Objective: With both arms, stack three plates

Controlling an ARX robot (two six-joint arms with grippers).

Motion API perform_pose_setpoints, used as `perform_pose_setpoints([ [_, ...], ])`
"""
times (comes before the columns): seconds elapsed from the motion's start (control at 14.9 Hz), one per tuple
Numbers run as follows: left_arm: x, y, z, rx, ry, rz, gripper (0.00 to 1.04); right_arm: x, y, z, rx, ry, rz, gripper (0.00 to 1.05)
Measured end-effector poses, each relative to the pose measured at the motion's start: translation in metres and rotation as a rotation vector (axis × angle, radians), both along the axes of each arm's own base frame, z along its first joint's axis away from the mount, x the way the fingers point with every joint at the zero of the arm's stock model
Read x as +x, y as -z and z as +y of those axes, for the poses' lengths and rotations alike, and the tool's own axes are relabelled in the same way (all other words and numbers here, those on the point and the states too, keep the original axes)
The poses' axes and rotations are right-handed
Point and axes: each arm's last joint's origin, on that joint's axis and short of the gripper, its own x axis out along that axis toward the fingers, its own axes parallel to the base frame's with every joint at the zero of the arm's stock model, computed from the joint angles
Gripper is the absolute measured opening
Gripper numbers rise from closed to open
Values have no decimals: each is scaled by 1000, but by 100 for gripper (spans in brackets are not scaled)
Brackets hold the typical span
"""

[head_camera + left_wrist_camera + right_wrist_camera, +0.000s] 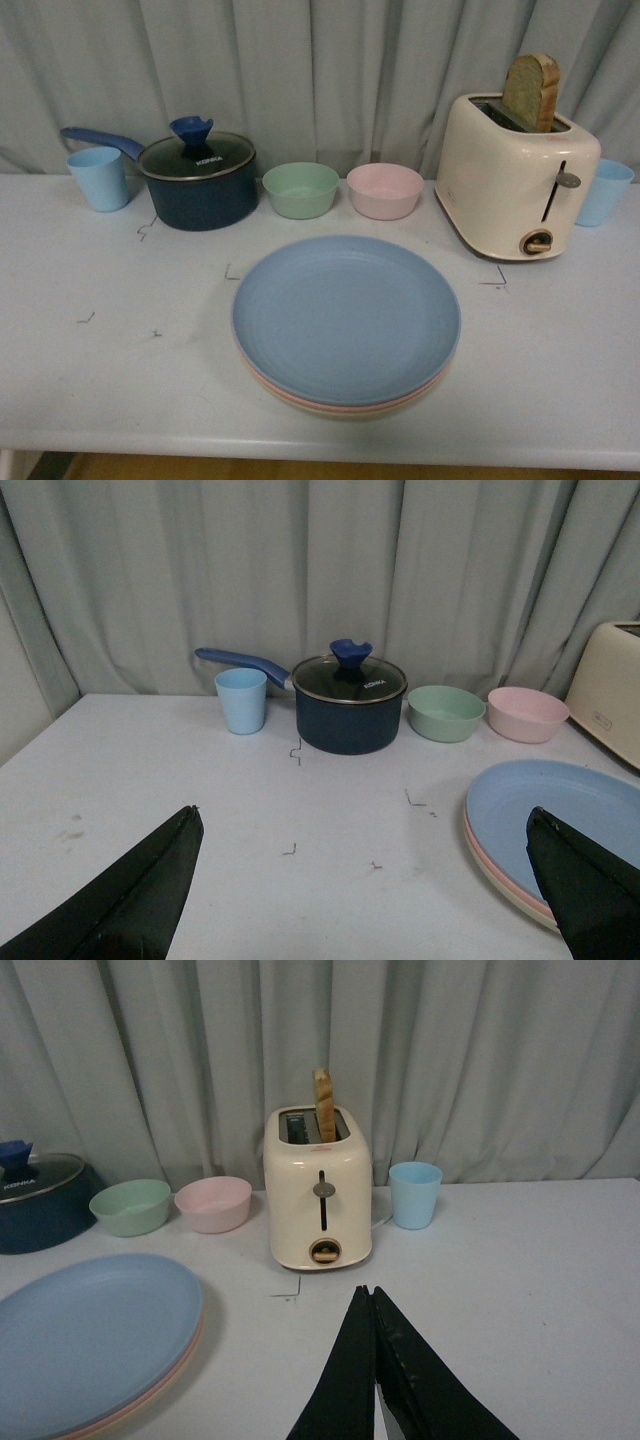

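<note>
The three plates lie in one stack near the table's front edge, light blue plate (346, 318) on top, a pink rim (270, 385) and a cream rim (345, 412) showing beneath it. Neither arm appears in the front view. In the left wrist view my left gripper (365, 815) is open, its black fingers (150, 885) spread wide over bare table, the stack (560, 825) beside the right-hand finger. In the right wrist view my right gripper (366, 1290) is shut on nothing, hovering in front of the toaster, with the stack (95, 1335) off to one side.
Along the back stand a light blue cup (98, 177), a dark blue lidded pot (197, 178), a green bowl (300, 189), a pink bowl (384, 190), a cream toaster (515, 180) holding bread, and another blue cup (603, 191). A curtain hangs behind the table (110, 340).
</note>
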Motion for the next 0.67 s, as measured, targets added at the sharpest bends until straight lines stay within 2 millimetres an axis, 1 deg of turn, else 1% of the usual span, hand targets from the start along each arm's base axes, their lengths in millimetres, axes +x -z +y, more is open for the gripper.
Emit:
perform_pose_setpoints([
  [0.07,0,0,0,0,0,0,98,-1,1,0,0,0,8,2],
  [0.13,0,0,0,0,0,0,98,-9,6,0,0,-3,45,2],
  [0.2,0,0,0,0,1,0,98,-12,0,0,-1,-3,-14,2],
  [0.27,0,0,0,0,0,-1,98,-11,4,0,0,-3,16,2],
  [0.34,0,0,0,0,1,0,98,-11,3,0,0,-3,7,2],
  [0.4,0,0,0,0,0,0,98,-11,3,0,-1,-3,10,11],
  [0.47,0,0,0,0,0,0,98,-11,3,0,-1,-3,8,23],
  [0.54,0,0,0,0,0,0,98,-11,3,0,-1,-3,8,56],
  [0.67,0,0,0,0,0,0,98,-11,3,0,-1,-3,8,82],
])
